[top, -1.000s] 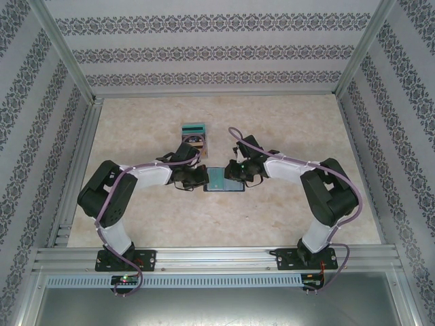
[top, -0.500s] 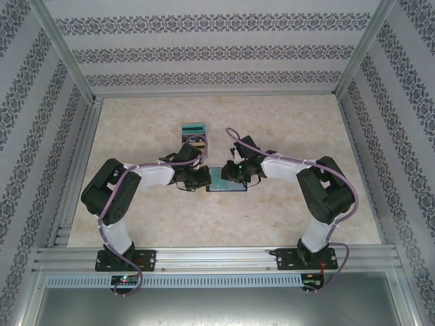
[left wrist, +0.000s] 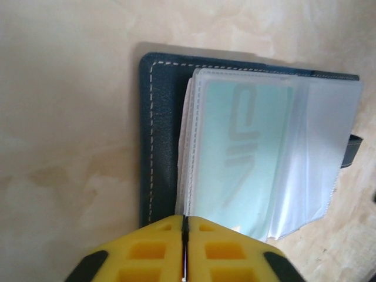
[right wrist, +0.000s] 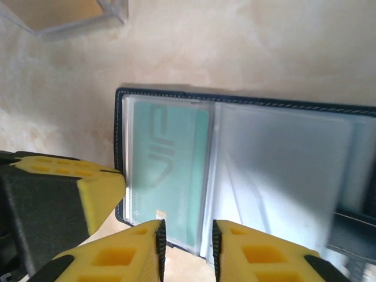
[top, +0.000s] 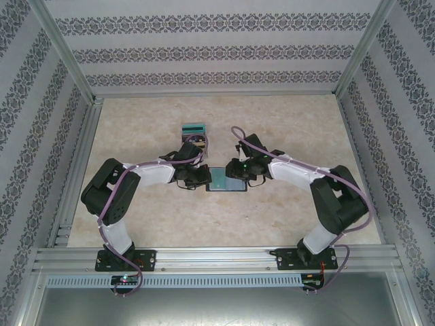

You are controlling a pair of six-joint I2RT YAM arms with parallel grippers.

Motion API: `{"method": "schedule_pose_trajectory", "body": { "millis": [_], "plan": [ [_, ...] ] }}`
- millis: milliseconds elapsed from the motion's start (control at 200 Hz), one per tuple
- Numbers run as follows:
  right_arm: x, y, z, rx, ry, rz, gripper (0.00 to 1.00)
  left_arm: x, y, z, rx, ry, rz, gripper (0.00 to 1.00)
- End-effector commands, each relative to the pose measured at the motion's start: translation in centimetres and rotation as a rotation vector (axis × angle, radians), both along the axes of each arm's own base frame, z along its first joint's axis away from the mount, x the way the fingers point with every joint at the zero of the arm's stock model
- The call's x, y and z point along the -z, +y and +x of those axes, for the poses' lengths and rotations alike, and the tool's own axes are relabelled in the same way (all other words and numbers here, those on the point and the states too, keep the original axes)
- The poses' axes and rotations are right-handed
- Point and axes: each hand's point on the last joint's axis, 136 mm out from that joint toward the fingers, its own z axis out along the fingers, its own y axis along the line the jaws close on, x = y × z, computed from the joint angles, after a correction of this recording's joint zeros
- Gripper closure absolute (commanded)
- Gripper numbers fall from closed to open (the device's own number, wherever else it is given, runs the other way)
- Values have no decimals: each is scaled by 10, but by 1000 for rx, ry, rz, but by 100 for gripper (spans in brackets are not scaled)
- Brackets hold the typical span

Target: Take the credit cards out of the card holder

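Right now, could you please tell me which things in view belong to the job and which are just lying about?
Job: navy-blue stitched folding card holder, lying open; pale teal plastic card inside its clear sleeve.
Lying about: clear plastic box with cards in it, behind the holder.

Card holder (top: 227, 183): open flat mid-surface, teal card (top: 217, 178) showing in left half.
Left tool (top: 204, 179): at its left edge.
Right tool (top: 236, 174): over its middle.
Box (top: 194, 133): clear plastic, just beyond left tool.
Surface (top: 285, 122): pale, marbled.

Credit card (left wrist: 241, 153) inside card holder (left wrist: 158, 147), box (top: 193, 131) behind
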Motion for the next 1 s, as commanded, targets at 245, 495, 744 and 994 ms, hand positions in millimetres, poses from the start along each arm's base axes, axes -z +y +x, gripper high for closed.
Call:
{"method": "schedule_pose_trajectory", "body": {
  "millis": [245,495,744,994],
  "plan": [
    [36,-46,-10,47,56,-145,58,-23,-10,7,10,-40,-17,74],
    [51,-43,-15,29,85,-171,57,-15,-10,6,14,-22,-6,72],
    [55,-41,-18,22,90,-179,57,-3,-11,2,24,14,4,72],
    [57,-41,-20,20,95,-181,57,6,-8,-1,21,32,33,72]
  ]
}}
